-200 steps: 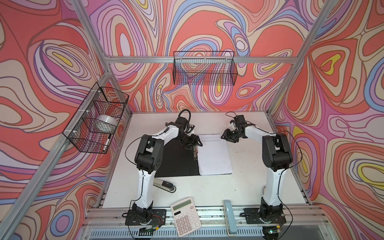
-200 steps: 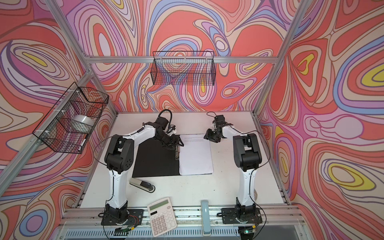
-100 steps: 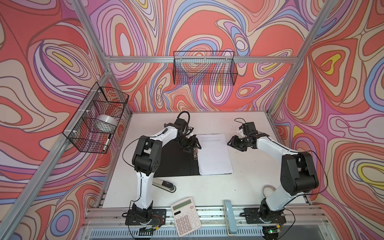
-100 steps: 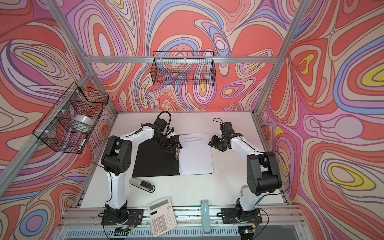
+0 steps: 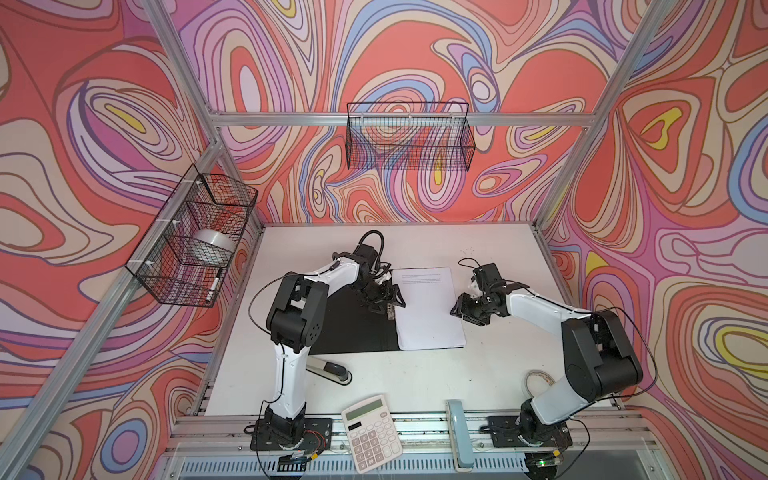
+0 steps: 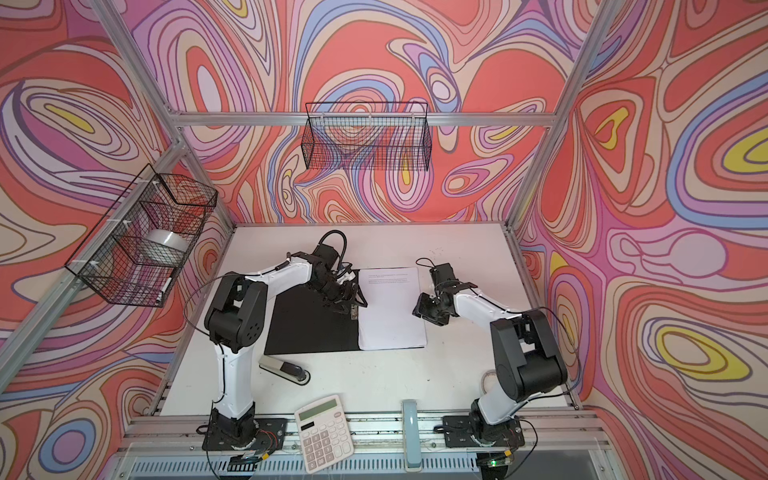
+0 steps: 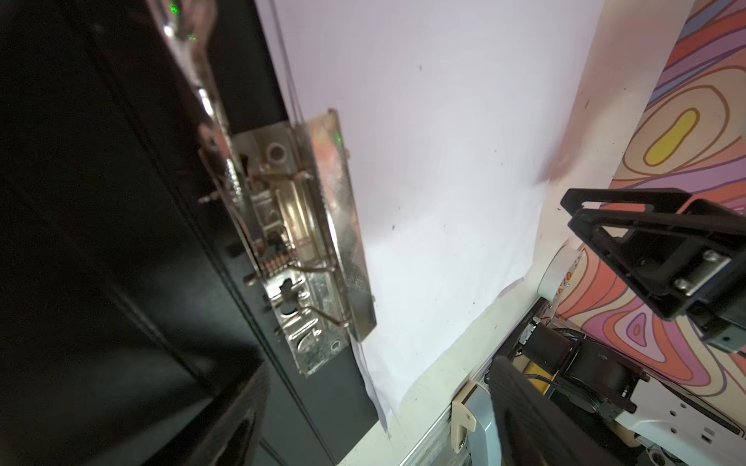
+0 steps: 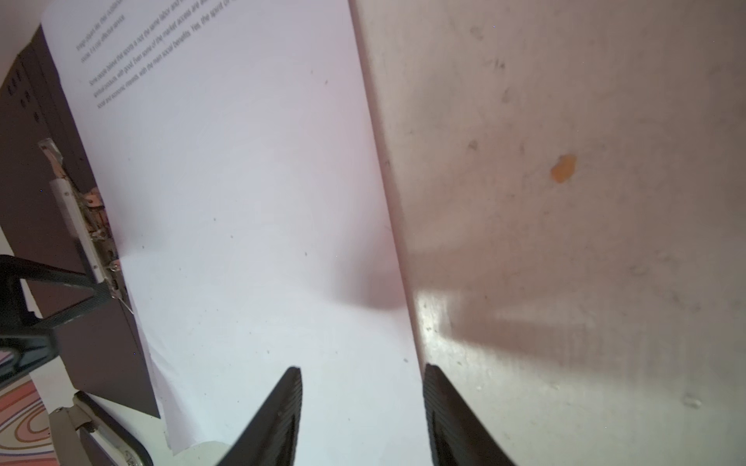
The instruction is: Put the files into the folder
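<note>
The folder (image 5: 345, 328) lies open at the centre of both top views, black inside up, flat on the white surface (image 5: 415, 382). The files (image 5: 428, 316) lie on its right half, left edge at the spine, with a few lines of small print at the top. In the right wrist view their lower left corner (image 8: 177, 427) sticks out past the folder's bottom edge.

A metal clip (image 7: 298, 242) sits on the spine, beside the files' left edge. The left gripper (image 5: 384, 293) is right over it, jaws wide apart with nothing between them; whether a finger (image 8: 60, 306) touches the clip I cannot tell.

The right gripper (image 5: 459, 309) hangs at the files' right edge, mid-height in the frame. Its jaws are apart and empty, and the paper's edge runs below the gap (image 8: 362, 369).

A stapler (image 5: 332, 370) lies below the folder. A calculator (image 5: 372, 432) sits on the front rail.
</note>
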Tool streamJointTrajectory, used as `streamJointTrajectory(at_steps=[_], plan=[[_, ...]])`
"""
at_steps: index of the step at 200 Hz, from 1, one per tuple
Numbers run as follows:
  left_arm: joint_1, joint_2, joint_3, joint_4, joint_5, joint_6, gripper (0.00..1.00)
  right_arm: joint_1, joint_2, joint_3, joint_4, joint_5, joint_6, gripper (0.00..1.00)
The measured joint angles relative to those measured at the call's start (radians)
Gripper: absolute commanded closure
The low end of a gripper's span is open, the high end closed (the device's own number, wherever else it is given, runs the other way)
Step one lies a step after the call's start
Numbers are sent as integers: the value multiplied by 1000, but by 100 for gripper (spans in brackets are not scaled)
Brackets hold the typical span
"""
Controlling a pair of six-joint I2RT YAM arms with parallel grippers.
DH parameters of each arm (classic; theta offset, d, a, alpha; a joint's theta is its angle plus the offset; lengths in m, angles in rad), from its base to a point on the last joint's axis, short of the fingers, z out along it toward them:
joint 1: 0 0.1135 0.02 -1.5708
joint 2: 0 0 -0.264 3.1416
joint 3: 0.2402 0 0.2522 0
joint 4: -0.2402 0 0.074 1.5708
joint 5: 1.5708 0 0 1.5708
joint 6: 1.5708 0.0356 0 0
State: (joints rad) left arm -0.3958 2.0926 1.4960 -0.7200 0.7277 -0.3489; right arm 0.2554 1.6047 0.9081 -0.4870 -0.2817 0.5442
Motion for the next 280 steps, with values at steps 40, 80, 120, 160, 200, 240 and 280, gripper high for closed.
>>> streamJointTrajectory(at_steps=[40,80,120,160,200,240,280], plan=[[0,0,-5,14,7,-4,14,33,26,0,-2,27,0,49],[0,0,-13,19,13,-13,14,78,57,23,-23,47,0,49],[-3,0,-13,22,13,-22,14,102,61,52,-53,51,0,48],[-4,0,-13,20,12,-21,14,104,49,69,-99,116,3,45],[-4,0,-13,16,12,-19,14,104,-7,72,-123,173,12,43],[-4,0,-13,11,13,-19,14,104,34,72,-124,166,15,42],[-4,0,-13,11,13,-18,14,104,90,73,-115,138,20,42]])
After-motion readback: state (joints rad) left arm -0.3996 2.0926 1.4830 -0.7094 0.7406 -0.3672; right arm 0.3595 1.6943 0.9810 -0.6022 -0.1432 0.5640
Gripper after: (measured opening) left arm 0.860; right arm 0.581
